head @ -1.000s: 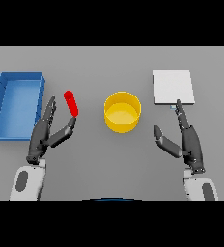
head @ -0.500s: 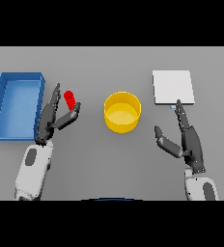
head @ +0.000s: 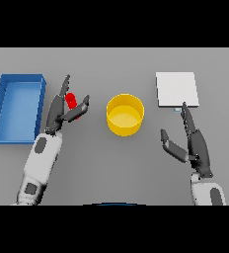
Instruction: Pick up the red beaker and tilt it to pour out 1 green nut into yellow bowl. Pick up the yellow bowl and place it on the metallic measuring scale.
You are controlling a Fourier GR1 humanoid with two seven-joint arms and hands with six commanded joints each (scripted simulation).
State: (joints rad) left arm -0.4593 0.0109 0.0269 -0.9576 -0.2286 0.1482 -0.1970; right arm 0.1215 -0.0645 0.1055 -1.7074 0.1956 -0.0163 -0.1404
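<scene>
The red beaker [head: 71,101] stands on the grey table left of centre, small and slim. My left hand [head: 62,108] is around it, fingers straight behind it and thumb in front, open and not closed on it. The yellow bowl [head: 125,114] sits in the middle of the table; its inside looks plain yellow and I see no nut. The metallic measuring scale [head: 176,89] is a pale square plate at the back right. My right hand [head: 193,143] rests open at the front right, below the scale and apart from the bowl.
A blue tray [head: 18,106] lies along the left side, just beyond my left hand.
My left hand has moved forward and up to the red beaker, and now its fingers and thumb flank it. The right hand has not moved.
</scene>
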